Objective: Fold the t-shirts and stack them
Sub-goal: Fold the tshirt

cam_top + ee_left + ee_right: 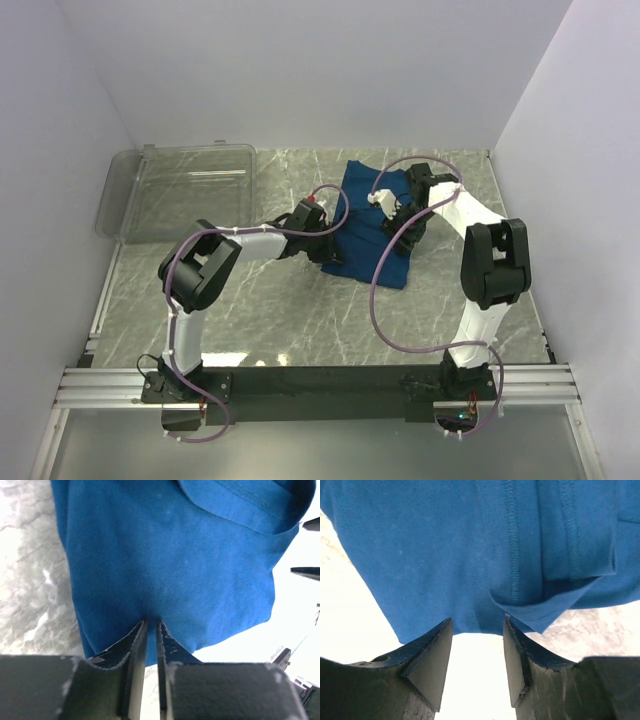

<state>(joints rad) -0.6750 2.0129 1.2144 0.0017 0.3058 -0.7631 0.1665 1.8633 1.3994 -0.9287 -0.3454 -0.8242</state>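
Note:
The dark blue t-shirt (362,222) lies folded into a narrow strip on the marble table, towards the back centre. My left gripper (325,250) is at the strip's left edge. In the left wrist view its jaws (151,625) stand a narrow slit apart with the blue cloth (170,565) beyond their tips. My right gripper (402,232) is at the strip's right side. In the right wrist view its fingers (477,622) stand wide apart at the hem of the shirt (470,550), with only bare table between them. No print shows.
A clear plastic bin (180,190) sits at the back left of the table (300,320). White walls close in the back and both sides. The arms' purple cables loop over the shirt.

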